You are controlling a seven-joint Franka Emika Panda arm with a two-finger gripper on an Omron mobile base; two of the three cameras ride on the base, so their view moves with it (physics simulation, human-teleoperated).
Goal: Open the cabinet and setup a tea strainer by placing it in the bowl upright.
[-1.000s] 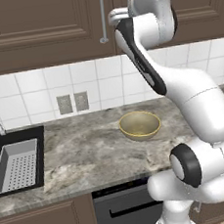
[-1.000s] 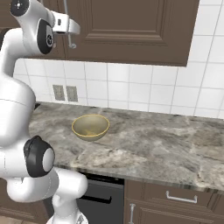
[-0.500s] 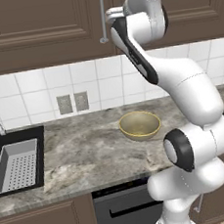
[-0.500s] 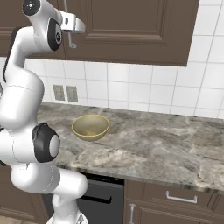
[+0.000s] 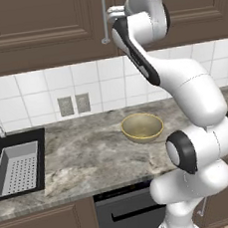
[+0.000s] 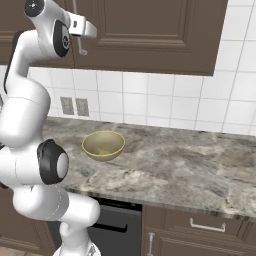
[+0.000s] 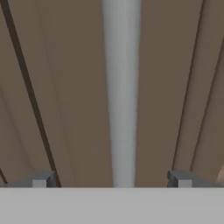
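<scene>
- White square wall tiles [image 5: 87, 84] ran behind a grey-veined marble counter [image 5: 85, 154], with two grey outlets [image 5: 74, 104] set in the tiles to the left of the arm.
- Above the tiles hung the cabinet [image 5: 36, 29], dark brown with raised-panel doors, every door shut; in the right base view it stretched across most of the wall [image 6: 150, 30].
- Below the counter stood lighter brown base cabinets [image 6: 200, 232] and a dark appliance front with a bar pull [image 5: 124, 212].
- At the far left of the counter a black sink [image 5: 12, 170] was sunk in, holding a grey perforated rectangular tray [image 5: 17, 169].
- On the counter, well apart from the sink and just in front of the arm's lower joints, sat the bowl [image 5: 142, 127], mustard yellow, round and shallow, upright, with nothing visible inside it; it appeared also in the right base view [image 6: 103, 145].
- A long vertical silver bar handle [image 5: 104, 14] hung on the cabinet door, its lower end just above the tiles.
- Raised to cabinet height, the gripper [image 5: 110, 15] pointed at the door right at that handle; in the right base view it [image 6: 86, 31] sat just beside the bar [image 6: 78, 30].
- From the hand view, the handle [image 7: 122, 96] ran blurred between the two grey fingertips [image 7: 40, 179], which stood wide on either side of it, spread and not touching it, grasping nothing.
- Of the tea strainer, no trace could be made out with the doors closed.
</scene>
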